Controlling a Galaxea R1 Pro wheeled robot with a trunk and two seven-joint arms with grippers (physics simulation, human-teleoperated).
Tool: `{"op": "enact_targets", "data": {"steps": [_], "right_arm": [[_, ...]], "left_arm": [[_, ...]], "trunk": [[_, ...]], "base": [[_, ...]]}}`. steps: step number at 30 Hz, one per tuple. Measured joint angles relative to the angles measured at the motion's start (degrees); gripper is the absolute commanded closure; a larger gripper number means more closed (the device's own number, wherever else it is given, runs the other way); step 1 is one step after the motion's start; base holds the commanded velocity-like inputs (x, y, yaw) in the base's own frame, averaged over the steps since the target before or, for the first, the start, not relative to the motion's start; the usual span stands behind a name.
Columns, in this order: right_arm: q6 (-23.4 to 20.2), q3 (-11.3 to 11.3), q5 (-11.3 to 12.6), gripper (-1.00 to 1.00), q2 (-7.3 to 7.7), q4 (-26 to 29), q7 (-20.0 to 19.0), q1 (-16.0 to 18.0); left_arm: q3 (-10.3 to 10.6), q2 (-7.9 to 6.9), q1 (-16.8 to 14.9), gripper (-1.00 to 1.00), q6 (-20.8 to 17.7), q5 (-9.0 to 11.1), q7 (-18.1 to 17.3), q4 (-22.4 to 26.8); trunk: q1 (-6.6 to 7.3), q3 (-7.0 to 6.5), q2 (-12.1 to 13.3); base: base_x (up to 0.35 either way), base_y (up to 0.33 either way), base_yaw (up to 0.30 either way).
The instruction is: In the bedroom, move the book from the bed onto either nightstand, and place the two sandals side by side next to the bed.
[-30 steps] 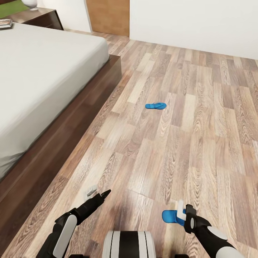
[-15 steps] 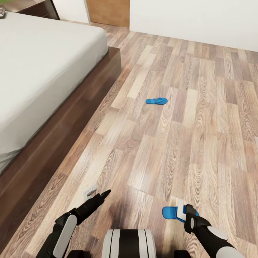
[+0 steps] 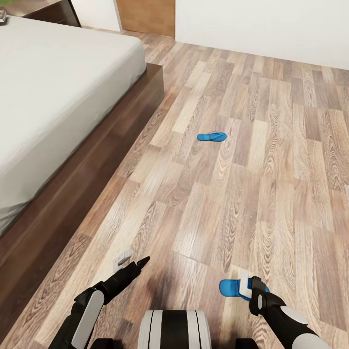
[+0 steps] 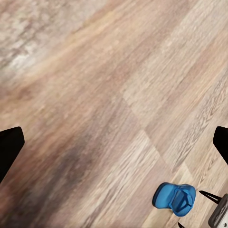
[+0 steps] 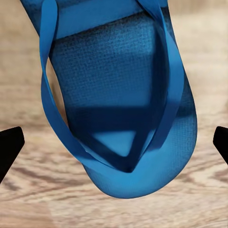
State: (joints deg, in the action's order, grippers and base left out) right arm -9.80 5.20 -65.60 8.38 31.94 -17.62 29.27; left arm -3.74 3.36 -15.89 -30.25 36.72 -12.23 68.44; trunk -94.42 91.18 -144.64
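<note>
Wood-plank floor point(image 3: 232, 203) stretched beside our bed point(image 3: 53, 92); our right gripper point(image 3: 249, 287) hung open above one sandal point(image 5: 118, 104), left gripper point(image 3: 138, 264) spread.

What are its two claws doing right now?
Left gripper: open, holding nothing.
Right gripper: open above a blue sandal on the floor.

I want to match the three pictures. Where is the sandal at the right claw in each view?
Head view: sandal at the bottom, right of centre, at the right claw.
Left wrist view: sandal low on the right, seen small and end-on.
Right wrist view: sandal large in the centre, straps facing the camera.
Shared landmark: the wood-plank floor lies behind it in all three.
</note>
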Motion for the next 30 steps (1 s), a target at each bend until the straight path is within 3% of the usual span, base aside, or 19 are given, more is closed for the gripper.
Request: {"op": "enact_targets", "data": {"steps": [30], "right_arm": [[0.0,0.0,0.0,-1.00,0.00,0.0,0.0,0.0]], "left_arm": [[0.0,0.00,0.0,-1.00,0.0,0.0,0.0,0.0]], "trunk": [[0.00,0.00,0.0]], "base": [[0.008,0.039,0.000]]}}
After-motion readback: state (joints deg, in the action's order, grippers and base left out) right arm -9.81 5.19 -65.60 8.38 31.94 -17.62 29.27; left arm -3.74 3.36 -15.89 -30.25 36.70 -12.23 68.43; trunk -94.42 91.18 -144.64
